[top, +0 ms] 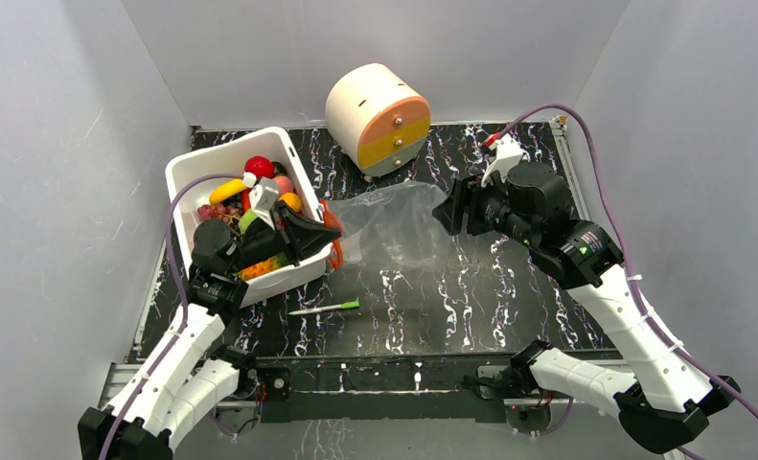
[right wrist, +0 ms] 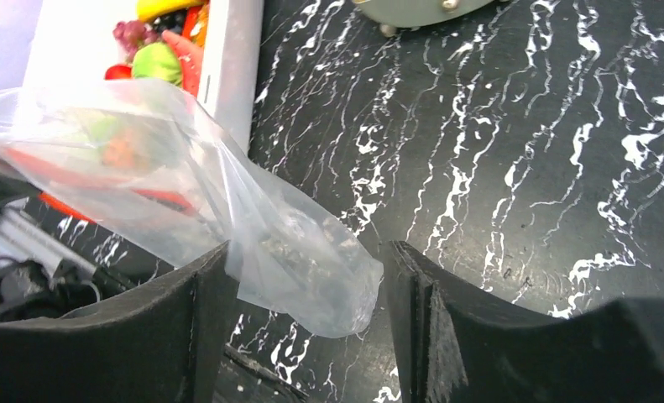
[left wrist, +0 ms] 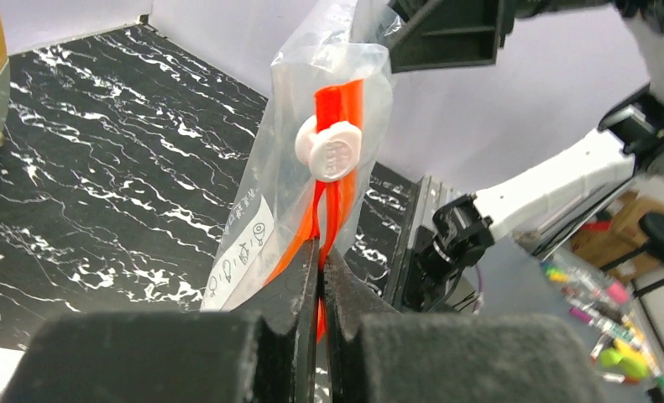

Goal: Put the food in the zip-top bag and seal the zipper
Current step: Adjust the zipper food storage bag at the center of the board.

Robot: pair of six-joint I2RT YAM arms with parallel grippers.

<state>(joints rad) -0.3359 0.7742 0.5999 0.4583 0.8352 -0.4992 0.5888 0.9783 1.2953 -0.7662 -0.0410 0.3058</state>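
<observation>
Pinching tool: I see my left gripper [left wrist: 321,252] with its jaws pressed together on the zipper [left wrist: 349,96], just below the white slider [left wrist: 332,149].
Zipper: it stands upright out of that pinch, at the right wall of the white bin [top: 226,153].
Zip-top bag: the zip-top bag [top: 399,225] stretches from that wall across the middle of the table [top: 509,297], nearer its far edge.
Second tool: my right gripper [right wrist: 307,249] is spread wide, and the bag's closed corner hangs between its fingers; I cannot tell whether they touch it.
Food: the food [top: 260,168] sits piled in the bin by the far left corner.
Stick: a green-and-white stick [top: 325,308] lies toward the near edge.
Drawer unit: a round drawer unit [top: 379,120] stands at the far edge.
</observation>
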